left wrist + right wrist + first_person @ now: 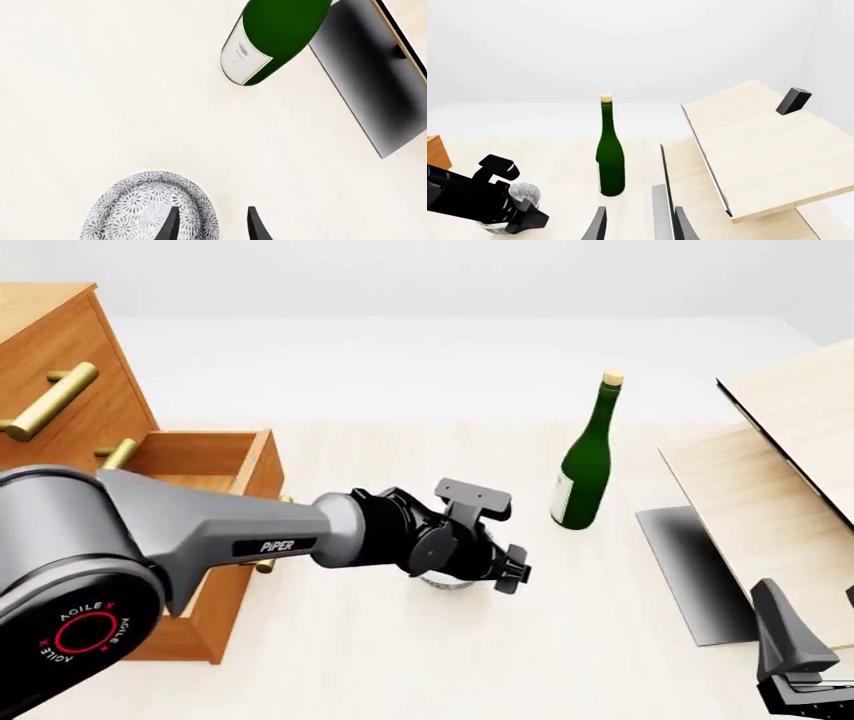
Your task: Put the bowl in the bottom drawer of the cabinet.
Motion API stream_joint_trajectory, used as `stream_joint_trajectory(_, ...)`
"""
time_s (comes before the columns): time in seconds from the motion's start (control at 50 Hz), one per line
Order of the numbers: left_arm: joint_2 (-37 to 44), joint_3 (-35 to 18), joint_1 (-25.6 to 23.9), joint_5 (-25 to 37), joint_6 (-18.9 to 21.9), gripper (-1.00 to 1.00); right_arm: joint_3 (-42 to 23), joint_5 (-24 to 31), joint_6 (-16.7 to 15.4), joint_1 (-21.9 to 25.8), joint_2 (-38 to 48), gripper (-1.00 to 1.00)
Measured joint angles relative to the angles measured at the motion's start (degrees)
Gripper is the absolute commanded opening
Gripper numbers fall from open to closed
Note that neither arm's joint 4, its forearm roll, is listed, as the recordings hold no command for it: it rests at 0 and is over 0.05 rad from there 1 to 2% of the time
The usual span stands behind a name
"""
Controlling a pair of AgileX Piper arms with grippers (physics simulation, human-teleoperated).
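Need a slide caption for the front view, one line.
Left claw poised over the bowl beside the cabinet's open bottom drawer; green bottle stands behind.

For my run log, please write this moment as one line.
left gripper: open over bowl rim | right gripper: open, idle | bottom drawer: open | bowl: on table

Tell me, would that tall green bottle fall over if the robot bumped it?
Probably, yes. The bottle stands upright, tall and narrow on a small base, so a knock near its neck would likely tip it. Being round, it might then roll across the table.
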Motion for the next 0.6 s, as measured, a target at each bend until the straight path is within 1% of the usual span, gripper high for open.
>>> stream_joint_trajectory(0.6,0.31,0.30,-0.07,-0.60,-0.71,1.00,0.00,0.00,0.00,0.00,0.00,1.00)
